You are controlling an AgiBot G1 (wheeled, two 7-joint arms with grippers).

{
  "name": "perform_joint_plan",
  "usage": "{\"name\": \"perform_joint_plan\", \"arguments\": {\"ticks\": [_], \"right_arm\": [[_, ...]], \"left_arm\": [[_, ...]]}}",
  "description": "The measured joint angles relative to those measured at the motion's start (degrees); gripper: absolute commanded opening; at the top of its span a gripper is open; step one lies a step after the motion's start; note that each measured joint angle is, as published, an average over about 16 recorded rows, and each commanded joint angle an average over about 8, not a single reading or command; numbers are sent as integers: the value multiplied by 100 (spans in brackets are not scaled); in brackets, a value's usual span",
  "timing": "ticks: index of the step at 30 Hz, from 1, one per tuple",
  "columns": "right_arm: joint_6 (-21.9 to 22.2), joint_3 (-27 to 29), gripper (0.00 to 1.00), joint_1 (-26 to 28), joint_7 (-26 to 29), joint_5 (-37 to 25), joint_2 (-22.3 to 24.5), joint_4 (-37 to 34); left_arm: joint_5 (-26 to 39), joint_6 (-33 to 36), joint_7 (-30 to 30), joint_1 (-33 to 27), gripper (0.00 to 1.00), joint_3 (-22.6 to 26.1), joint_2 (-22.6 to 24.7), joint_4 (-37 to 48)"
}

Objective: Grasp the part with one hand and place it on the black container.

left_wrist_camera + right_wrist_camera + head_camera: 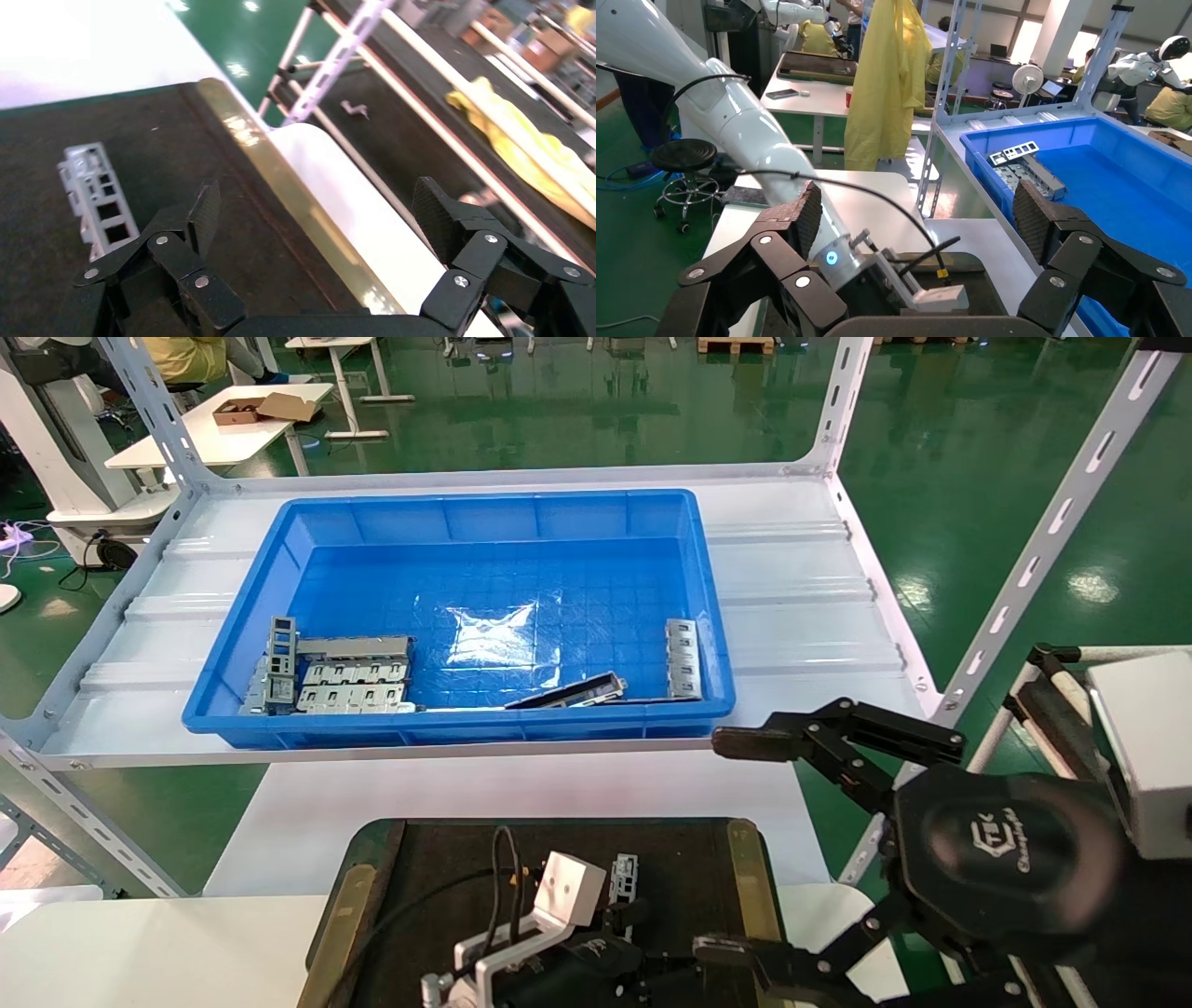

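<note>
A small silver part (pixel 625 877) with rectangular cutouts lies flat on the black container (pixel 447 864), near its right brass strip. My left gripper (pixel 320 210) is open and empty low over that side of the container. The part (pixel 95 200) lies free just beside one of its fingers (pixel 204 210), on the black surface (pixel 162 147). My right gripper (pixel 722 848) is open and empty, raised at the container's right edge and pointing left. It also shows in the right wrist view (pixel 916 217).
A blue bin (pixel 233 617) on the shelf behind holds several more silver parts (pixel 354 686), one at its right wall (pixel 683 658) and a dark long channel (pixel 568 691). White shelf uprights (pixel 1043 551) stand on the right. A white table (pixel 140 933) surrounds the container.
</note>
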Motion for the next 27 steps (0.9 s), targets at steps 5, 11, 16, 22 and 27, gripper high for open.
{"name": "perform_joint_plan", "arguments": {"ticks": [5, 11, 16, 22, 27], "right_arm": [[1, -2, 100, 0, -1, 1, 1, 0], [1, -3, 100, 1, -2, 2, 1, 0], [2, -5, 100, 1, -3, 3, 2, 0], [3, -7, 100, 1, -3, 4, 3, 0], [3, -7, 100, 2, -4, 5, 3, 0]], "left_arm": [[-203, 1014, 472, 106, 100, -505, -273, -37], [-610, 2159, 1188, 312, 100, -1093, -616, -28], [-961, 2936, 1709, 461, 100, -1463, -906, -18], [-1257, 3495, 2061, 546, 100, -1723, -1159, -17], [-1385, 3729, 2186, 565, 100, -1827, -1271, -22]]}}
